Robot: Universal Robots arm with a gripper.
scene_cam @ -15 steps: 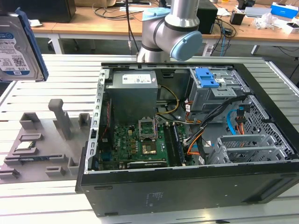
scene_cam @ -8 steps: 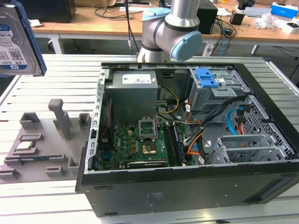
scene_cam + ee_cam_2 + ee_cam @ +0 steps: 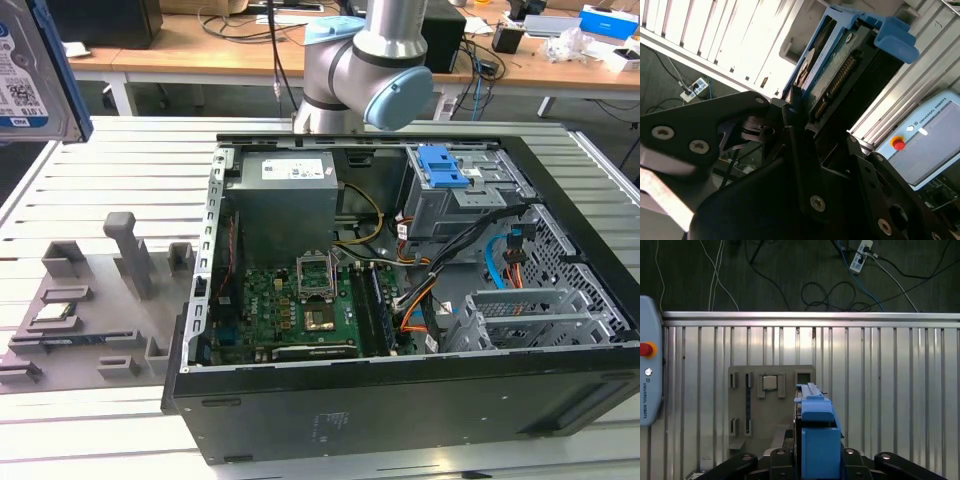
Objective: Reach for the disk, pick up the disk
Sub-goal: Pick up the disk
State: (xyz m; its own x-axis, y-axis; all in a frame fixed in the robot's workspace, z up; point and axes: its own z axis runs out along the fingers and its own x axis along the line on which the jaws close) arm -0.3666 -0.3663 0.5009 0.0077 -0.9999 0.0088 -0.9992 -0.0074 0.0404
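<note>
The disk, silver with a blue-and-white barcoded label, is held up at the exterior view's upper left, above the slatted worktop. The claw is closed narrowly on the disk's blue-framed body. Beneath it lies a grey parts fixture, with a pendant with a red button near it. The open computer case stands right beside the fixture. Label print is illegible.
</note>
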